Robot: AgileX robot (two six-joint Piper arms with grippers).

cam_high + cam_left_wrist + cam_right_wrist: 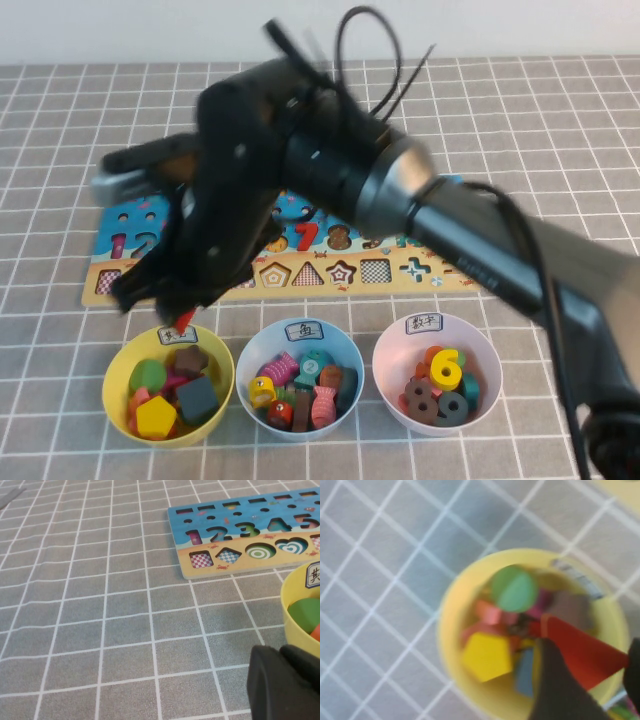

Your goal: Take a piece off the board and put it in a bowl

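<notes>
The red triangle piece is held between the closed jaws of the right gripper, directly above the yellow bowl, where a green disc and a yellow pentagon are seen below the jaws. The board lies beyond the jaws on the table. The left gripper is parked low beside the same bowl; its jaws are closed.
</notes>
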